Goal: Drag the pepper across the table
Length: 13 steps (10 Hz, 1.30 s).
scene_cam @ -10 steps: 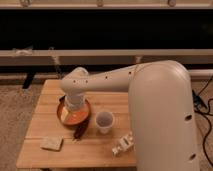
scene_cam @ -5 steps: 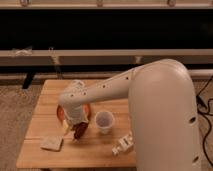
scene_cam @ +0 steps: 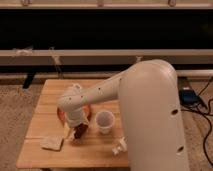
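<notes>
Filling the right half of the view, the robot's bulky white arm (scene_cam: 150, 110) bends leftward over the table (scene_cam: 45, 95), a small square top of light wooden planks standing on beige carpet (scene_cam: 15, 115). Dark cables (scene_cam: 202, 107) lie on the floor at the right.

An orange bowl (scene_cam: 88, 111) sits near the middle of the table, mostly hidden behind the arm's wrist. Just right of the bowl stands a white cup (scene_cam: 104, 121), upright and apart from the arm. A flat beige piece (scene_cam: 51, 143) lies toward the front left corner.

The gripper (scene_cam: 73, 131) points down at the tabletop just in front of the bowl, between the beige piece and the cup. The pepper (scene_cam: 81, 131), dark red and glossy, lies on the wood right at the gripper's tip, on its cup side. Whether the gripper is clamped on the pepper or only beside it cannot be told.

A small white object (scene_cam: 119, 146) rests near the front edge, below the cup and close to the arm's base.
</notes>
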Motion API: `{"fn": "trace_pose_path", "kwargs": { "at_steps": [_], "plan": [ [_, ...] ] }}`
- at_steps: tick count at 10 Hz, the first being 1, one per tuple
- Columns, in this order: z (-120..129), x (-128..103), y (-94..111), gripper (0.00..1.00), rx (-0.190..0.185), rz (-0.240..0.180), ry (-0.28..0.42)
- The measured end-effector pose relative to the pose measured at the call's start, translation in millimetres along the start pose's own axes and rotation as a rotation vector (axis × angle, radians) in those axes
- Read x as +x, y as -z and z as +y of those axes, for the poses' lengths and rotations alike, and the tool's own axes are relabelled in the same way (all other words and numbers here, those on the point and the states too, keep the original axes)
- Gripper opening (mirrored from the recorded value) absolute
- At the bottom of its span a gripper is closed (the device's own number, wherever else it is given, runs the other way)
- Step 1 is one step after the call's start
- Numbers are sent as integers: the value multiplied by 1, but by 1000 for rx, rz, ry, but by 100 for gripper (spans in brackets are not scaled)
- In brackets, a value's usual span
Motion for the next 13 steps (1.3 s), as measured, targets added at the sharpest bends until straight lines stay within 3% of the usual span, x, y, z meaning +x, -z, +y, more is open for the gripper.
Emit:
{"fn": "trace_pose_path", "kwargs": {
  "at_steps": [5, 10, 12, 13],
  "plan": [
    [-45, -20, -10, 80, 32, 34, -72],
    [-53, -26, -19, 80, 32, 50, -125],
    [-57, -25, -19, 67, 35, 50, -149],
    [-59, -24, -19, 55, 34, 49, -163]
  ]
}}
